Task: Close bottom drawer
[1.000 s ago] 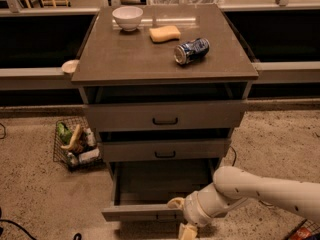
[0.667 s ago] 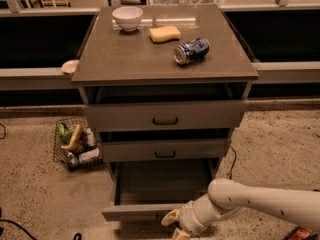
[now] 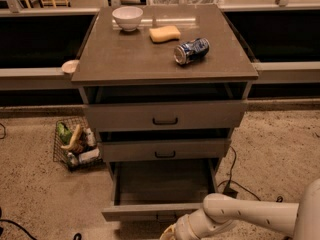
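Observation:
The bottom drawer of the grey-brown cabinet stands pulled far out, its inside bare. Its slim front panel faces me near the bottom of the view. My gripper sits at the bottom edge of the view, just in front of and below the panel's centre, and is mostly cut off by the frame. The pale arm reaches in from the lower right. The drawer's handle shows just above the gripper.
The top drawer and middle drawer stand slightly out. On the cabinet top are a white bowl, a yellow sponge and a lying can. A wire basket sits on the floor at left. A black cable runs at right.
My arm has swung left and lower along the bottom drawer's front. The gripper has sunk toward the bottom edge of the view. The drawer stands as far out as before.

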### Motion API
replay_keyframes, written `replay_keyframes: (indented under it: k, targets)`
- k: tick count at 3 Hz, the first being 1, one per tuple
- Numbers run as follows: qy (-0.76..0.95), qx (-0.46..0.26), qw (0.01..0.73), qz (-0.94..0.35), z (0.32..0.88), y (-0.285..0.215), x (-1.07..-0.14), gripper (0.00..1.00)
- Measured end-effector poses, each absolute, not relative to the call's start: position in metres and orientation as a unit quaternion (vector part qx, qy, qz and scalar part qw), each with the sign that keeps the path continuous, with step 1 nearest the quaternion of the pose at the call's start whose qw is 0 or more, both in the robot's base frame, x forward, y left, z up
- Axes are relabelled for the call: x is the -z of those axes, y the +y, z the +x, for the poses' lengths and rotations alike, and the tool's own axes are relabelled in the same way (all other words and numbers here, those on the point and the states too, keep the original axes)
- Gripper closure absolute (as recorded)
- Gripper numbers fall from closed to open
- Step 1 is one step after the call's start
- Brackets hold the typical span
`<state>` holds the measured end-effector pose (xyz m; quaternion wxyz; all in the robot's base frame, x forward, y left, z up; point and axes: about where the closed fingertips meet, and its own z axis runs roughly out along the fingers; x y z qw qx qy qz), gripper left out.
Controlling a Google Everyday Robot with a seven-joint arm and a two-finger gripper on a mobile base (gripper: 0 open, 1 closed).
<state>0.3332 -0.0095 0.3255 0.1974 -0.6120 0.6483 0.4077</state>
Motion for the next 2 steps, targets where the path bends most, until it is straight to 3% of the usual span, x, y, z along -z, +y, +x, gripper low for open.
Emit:
replay_keyframes:
  k: [1, 2]
  targets:
    - [0.648, -0.408, 0.197, -0.612, 0.3332, -0.0095, -0.3255, 1.00]
    - [0.648, -0.408, 0.197, -0.612, 0.3332, -0.0095, -0.3254, 1.00]
